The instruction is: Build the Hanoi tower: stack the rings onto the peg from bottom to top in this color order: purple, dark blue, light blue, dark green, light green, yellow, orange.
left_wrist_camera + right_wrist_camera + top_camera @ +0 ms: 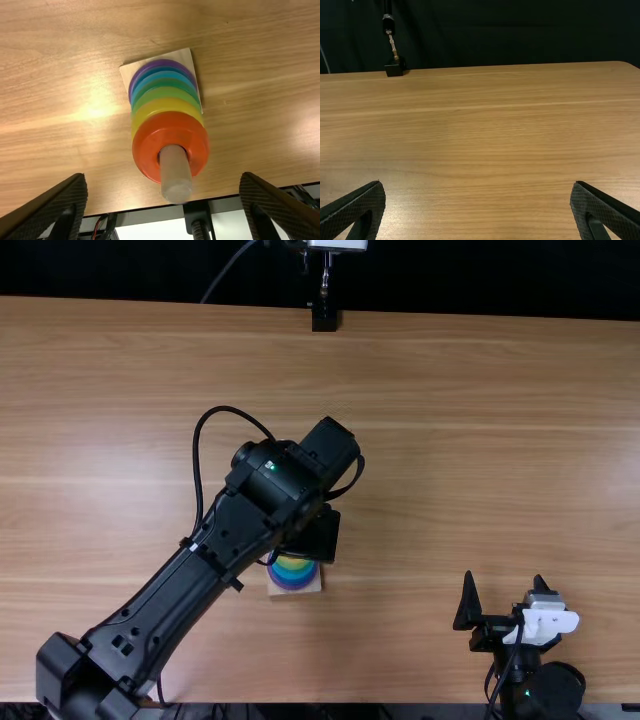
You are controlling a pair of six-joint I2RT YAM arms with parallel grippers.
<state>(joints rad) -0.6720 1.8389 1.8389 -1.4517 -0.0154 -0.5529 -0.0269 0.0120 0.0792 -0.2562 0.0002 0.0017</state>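
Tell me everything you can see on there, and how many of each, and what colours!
Rings: seven; purple, dark blue, light blue, dark green, light green, yellow, orange from bottom to top; on the peg
Peg: one, pale, through the rings
Base: one, light wood, under the rings
Table: one, light brown, under everything
Block: one, black, at the table's far edge
Cloth: one, nearly black, behind the table
Left arm: one, black, reaching over the tower
Right arm: one, black, near edge
Left hand: one, black, open above the tower
Right hand: one, black, open, near the right arm's base
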